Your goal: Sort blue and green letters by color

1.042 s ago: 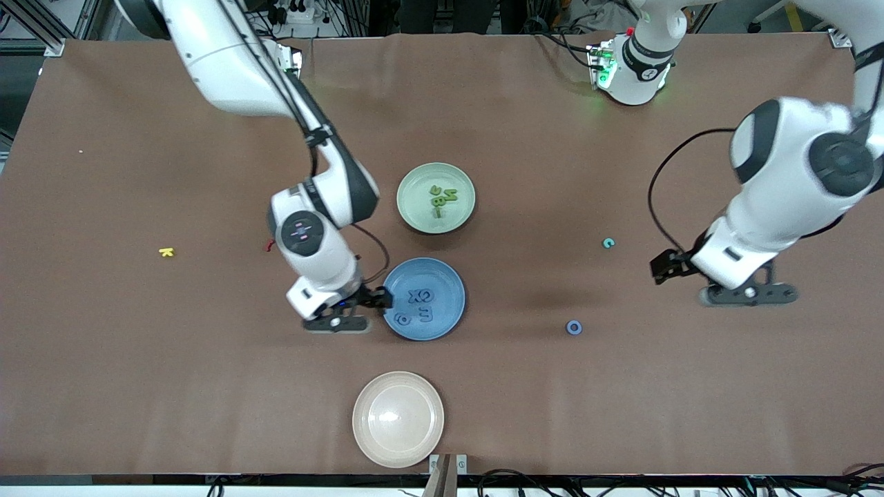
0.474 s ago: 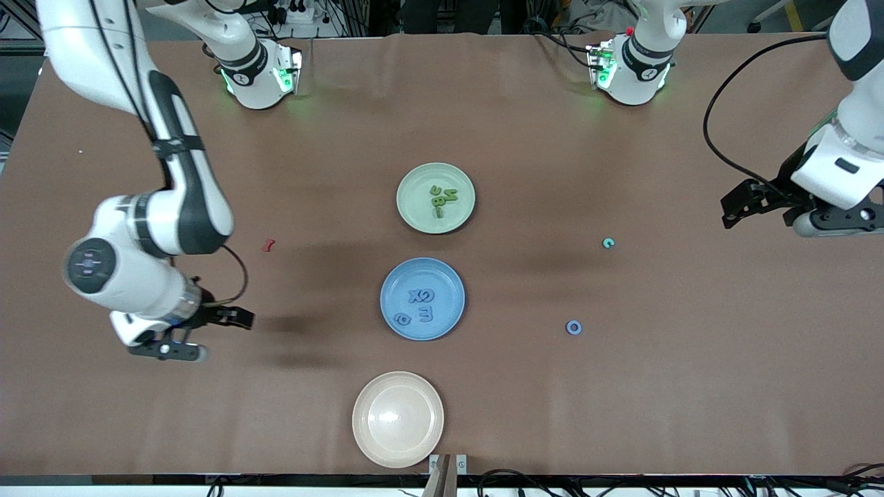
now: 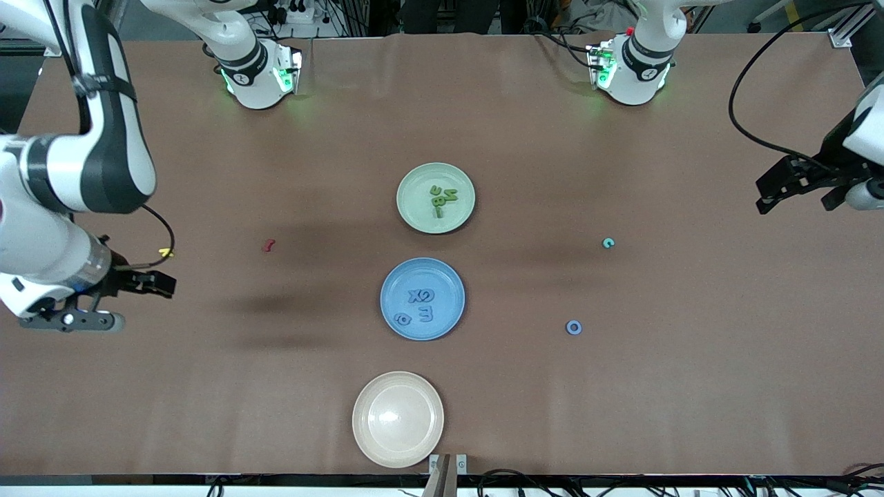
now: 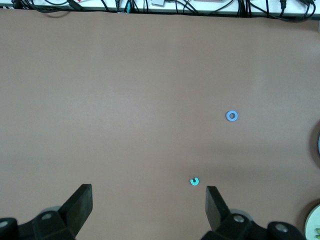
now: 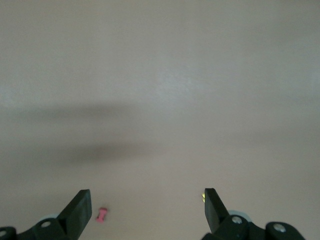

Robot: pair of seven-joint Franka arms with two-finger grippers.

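Several green letters (image 3: 442, 196) lie in the pale green plate (image 3: 414, 186) at mid-table. Several blue letters (image 3: 420, 297) lie in the blue plate (image 3: 449, 276), nearer the front camera. A blue O (image 3: 573, 327) (image 4: 231, 116) and a small teal curved letter (image 3: 608, 242) (image 4: 194, 181) lie loose on the table toward the left arm's end. My left gripper (image 3: 867, 197) (image 4: 149, 200) hangs open and empty over the left arm's end of the table. My right gripper (image 3: 69, 320) (image 5: 147, 205) hangs open and empty over the right arm's end.
An empty beige plate (image 3: 398, 418) sits near the table's front edge. A dark red piece (image 3: 268, 245) (image 5: 102, 215) and a yellow K (image 3: 164, 252) lie on the brown table toward the right arm's end.
Both arms have swung outward from the middle. The right gripper left the blue plate's side for its end of the table. The left gripper drew back to its end. Both stayed open.
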